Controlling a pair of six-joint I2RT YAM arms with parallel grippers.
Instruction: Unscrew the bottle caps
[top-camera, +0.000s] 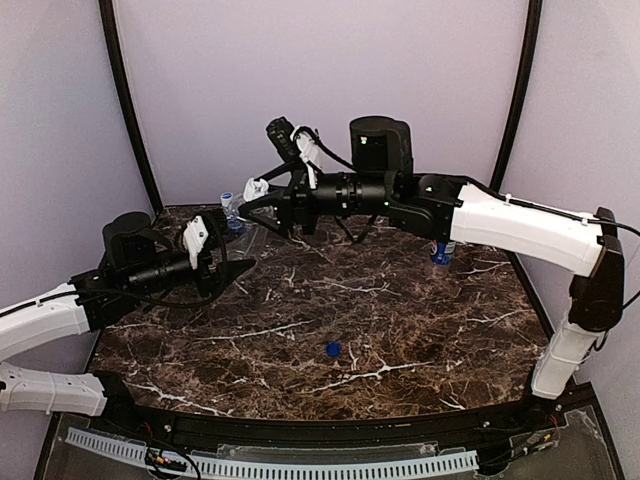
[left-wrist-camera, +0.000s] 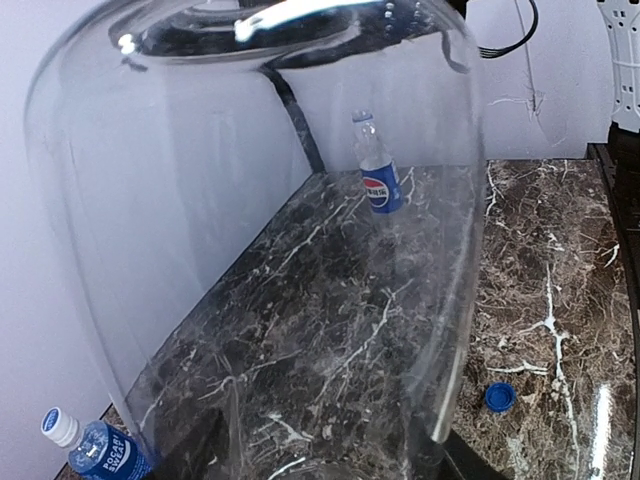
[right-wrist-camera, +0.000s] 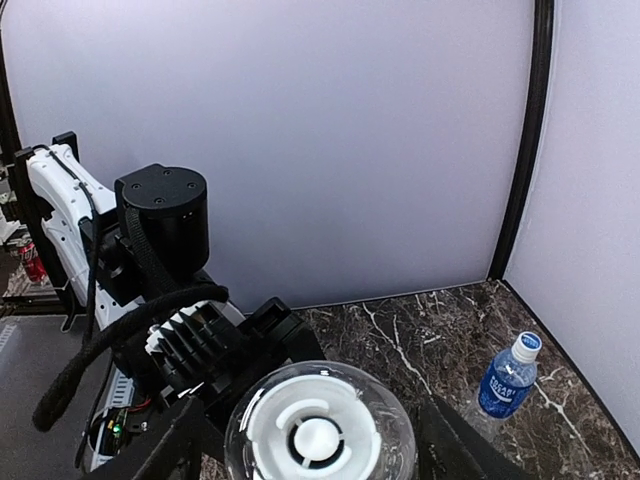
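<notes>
My left gripper (top-camera: 238, 265) is shut on the clear unlabelled bottle (left-wrist-camera: 250, 200), which fills the left wrist view. My right gripper (top-camera: 256, 208) is open, its fingers (right-wrist-camera: 165, 445) wide apart on either side of the bottle's rounded end (right-wrist-camera: 320, 420). A white round cap (right-wrist-camera: 320, 437) shows end-on in the middle of that end. I cannot tell whether the fingers touch it. A loose blue cap (top-camera: 332, 349) lies on the table; it also shows in the left wrist view (left-wrist-camera: 500, 397). The Pepsi bottle (left-wrist-camera: 380, 180) stands at the back right.
The blue-labelled bottle (right-wrist-camera: 505, 385) with its cap (right-wrist-camera: 525, 345) on stands at the back left corner (top-camera: 231, 208). The Pepsi bottle (top-camera: 441, 252) is partly hidden behind my right arm. The dark marble table (top-camera: 400, 310) has walls behind and at the sides.
</notes>
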